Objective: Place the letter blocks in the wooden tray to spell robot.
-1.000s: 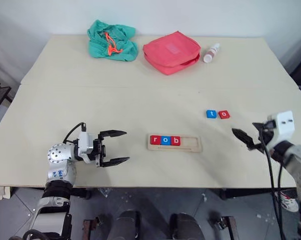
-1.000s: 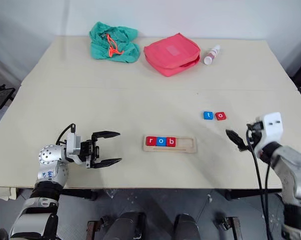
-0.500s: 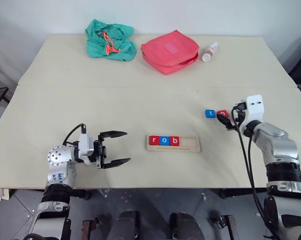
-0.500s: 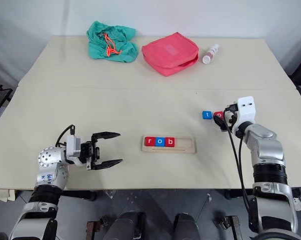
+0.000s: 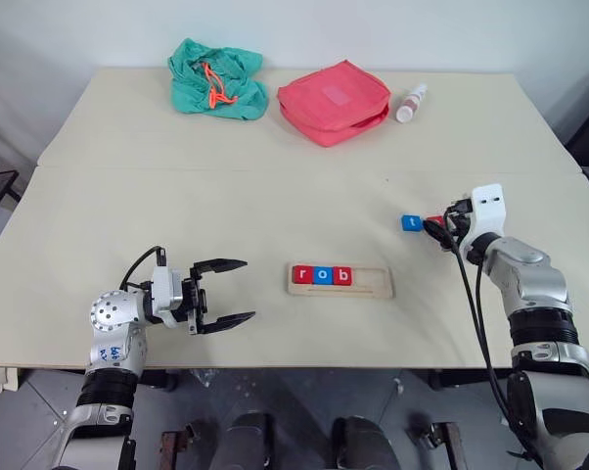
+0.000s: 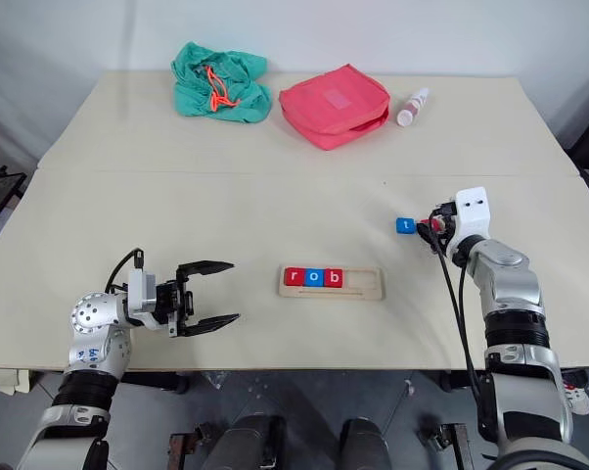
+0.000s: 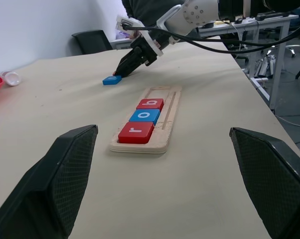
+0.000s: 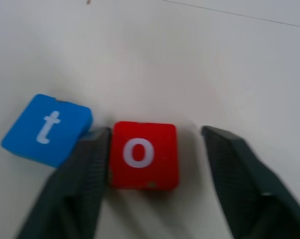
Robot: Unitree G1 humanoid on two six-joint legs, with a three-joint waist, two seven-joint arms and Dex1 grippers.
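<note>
Left gripper (image 5: 219, 292) sits just left of the wooden tray (image 5: 340, 281), fingers spread wide, nothing in them, same spot as a second ago. The tray holds the red r (image 5: 302, 275), blue o (image 5: 323, 275) and red b (image 5: 342, 276), right half of the groove bare. Past the tray to the right, the right gripper (image 8: 152, 167) has pushed forward to the red o block (image 8: 144, 155); one finger (image 8: 85, 169) touches it, the other stands off, so half closed, not clamped. The blue t block (image 8: 45, 128) lies right next to it. Far side: green cloth bag (image 5: 217, 78), red pouch (image 5: 335, 100), small bottle (image 5: 412, 102).
</note>
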